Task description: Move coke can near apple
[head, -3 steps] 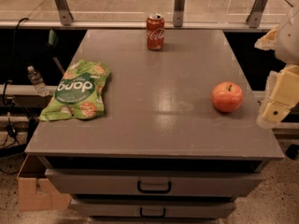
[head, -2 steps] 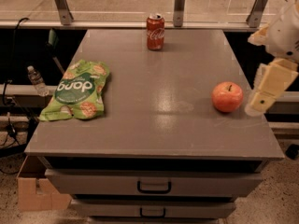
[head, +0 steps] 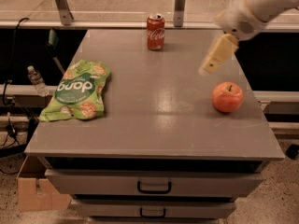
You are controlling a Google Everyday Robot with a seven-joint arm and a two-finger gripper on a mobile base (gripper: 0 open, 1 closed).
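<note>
The red coke can (head: 155, 32) stands upright near the far edge of the grey table (head: 154, 125), at its middle. The red-orange apple (head: 227, 97) sits near the right edge, well apart from the can. My gripper (head: 212, 59) hangs above the table's right part, up and left of the apple and to the right of the can, touching neither. It holds nothing that shows.
A green snack bag (head: 78, 91) lies flat on the left part of the table. Drawers with handles (head: 154, 187) face front under the table. A plastic bottle (head: 36, 80) and a cardboard box (head: 35, 192) are off the left side.
My gripper has swung up and to the left, from beside the table's right edge to above the table past the apple. The can, apple and bag have not moved.
</note>
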